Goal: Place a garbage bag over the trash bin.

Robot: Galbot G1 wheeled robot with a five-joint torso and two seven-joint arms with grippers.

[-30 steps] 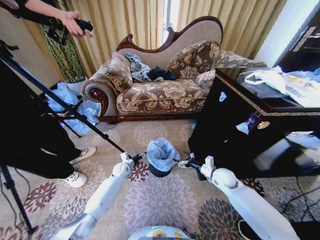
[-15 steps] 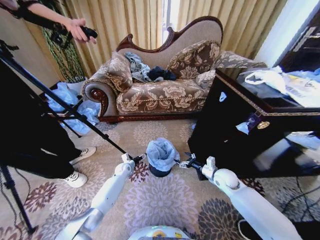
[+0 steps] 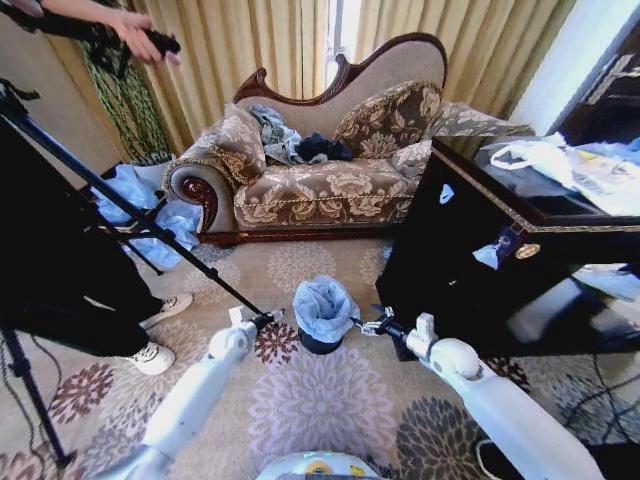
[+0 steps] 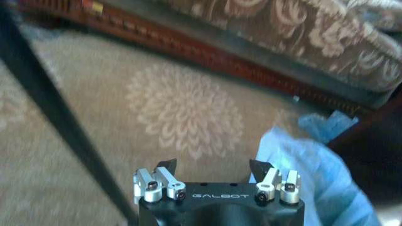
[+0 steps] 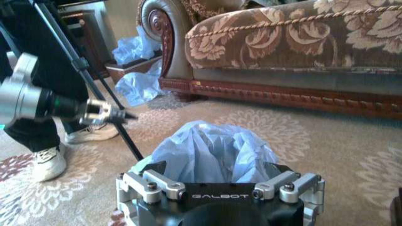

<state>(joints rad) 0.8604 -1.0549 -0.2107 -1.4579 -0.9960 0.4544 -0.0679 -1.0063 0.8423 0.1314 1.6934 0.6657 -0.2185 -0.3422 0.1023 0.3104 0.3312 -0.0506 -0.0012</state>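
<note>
The small black trash bin [image 3: 318, 343] stands on the patterned carpet in front of the sofa. The pale blue garbage bag [image 3: 322, 303] is bunched over its top and hides the rim. My left gripper [image 3: 268, 319] hangs open just left of the bin, apart from the bag [image 4: 314, 172], with nothing between its fingers [image 4: 166, 165]. My right gripper [image 3: 368, 325] is at the bin's right side, also open. In the right wrist view the bag [image 5: 210, 148] rises just beyond the right gripper [image 5: 215, 168], and my left gripper [image 5: 118, 115] shows farther off.
A large glossy black cabinet [image 3: 470, 260] stands close on the right, with a white bag [image 3: 545, 155] on top. A tripod leg [image 3: 150, 230] slants down to near my left gripper. A person's shoes [image 3: 152, 357] and a blue plastic heap [image 3: 140, 200] lie left. The sofa [image 3: 320, 190] is behind.
My left arm has drawn back to the left, away from the bag. The right gripper has shifted slightly right. Bag and bin have stayed in place.
</note>
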